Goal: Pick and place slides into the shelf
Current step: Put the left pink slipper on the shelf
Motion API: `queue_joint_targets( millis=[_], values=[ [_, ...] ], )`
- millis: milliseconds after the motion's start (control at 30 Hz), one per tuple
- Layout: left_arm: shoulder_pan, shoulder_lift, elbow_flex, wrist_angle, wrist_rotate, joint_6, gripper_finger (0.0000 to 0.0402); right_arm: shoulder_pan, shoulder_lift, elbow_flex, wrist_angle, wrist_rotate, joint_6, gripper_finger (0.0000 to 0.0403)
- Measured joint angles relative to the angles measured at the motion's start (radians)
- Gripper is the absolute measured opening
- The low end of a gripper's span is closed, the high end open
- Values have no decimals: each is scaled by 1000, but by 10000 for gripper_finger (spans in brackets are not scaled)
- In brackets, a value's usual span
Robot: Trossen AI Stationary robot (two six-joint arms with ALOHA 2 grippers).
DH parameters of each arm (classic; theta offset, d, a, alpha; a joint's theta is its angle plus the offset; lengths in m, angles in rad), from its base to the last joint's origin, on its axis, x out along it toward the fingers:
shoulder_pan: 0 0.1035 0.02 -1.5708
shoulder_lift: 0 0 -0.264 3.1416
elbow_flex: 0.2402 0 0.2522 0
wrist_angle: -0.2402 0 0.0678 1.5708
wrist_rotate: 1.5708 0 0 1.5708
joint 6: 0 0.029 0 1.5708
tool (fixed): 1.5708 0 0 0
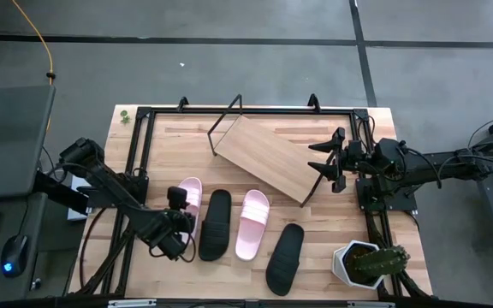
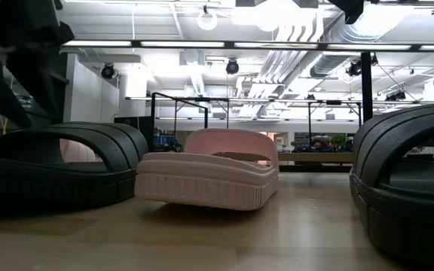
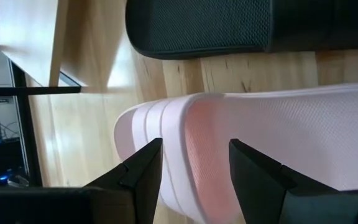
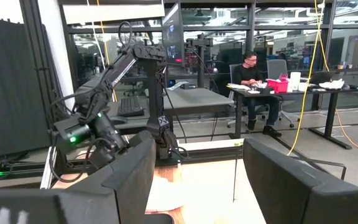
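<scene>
The left gripper [image 1: 181, 208] is seen low over the leftmost pale pink slide [image 1: 190, 195], its fingers [image 3: 143, 171] partly open with the sandal's rim between them but not clamped. Just to the right a black slide [image 1: 216, 224] lies parallel, followed by a second pale pink slide [image 1: 252, 224] and, slightly apart and angled, another black slide [image 1: 286, 257], all flat on the wooden table [image 1: 332, 224]. Behind the row, the shelf [image 1: 269, 159] is set tilted on its thin wire frame, with nothing on it. At the shelf's right end the right gripper [image 1: 323, 160] is held with its jaws parted wide and empty. A potted cactus [image 1: 368, 263] is placed at the table's near right corner.
</scene>
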State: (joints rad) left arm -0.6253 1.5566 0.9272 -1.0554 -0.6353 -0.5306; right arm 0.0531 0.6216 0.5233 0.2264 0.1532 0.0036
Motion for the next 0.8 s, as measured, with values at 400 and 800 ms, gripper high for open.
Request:
queue_joint_targets(
  millis=[400, 800],
  values=[
    [6, 0, -54, 38, -48, 37, 168, 0, 0, 0, -1, -1, 0, 233],
    [9, -1, -106, 66, -67, 38, 168, 0, 0, 0, -1, -3, 0, 233]
  ],
)
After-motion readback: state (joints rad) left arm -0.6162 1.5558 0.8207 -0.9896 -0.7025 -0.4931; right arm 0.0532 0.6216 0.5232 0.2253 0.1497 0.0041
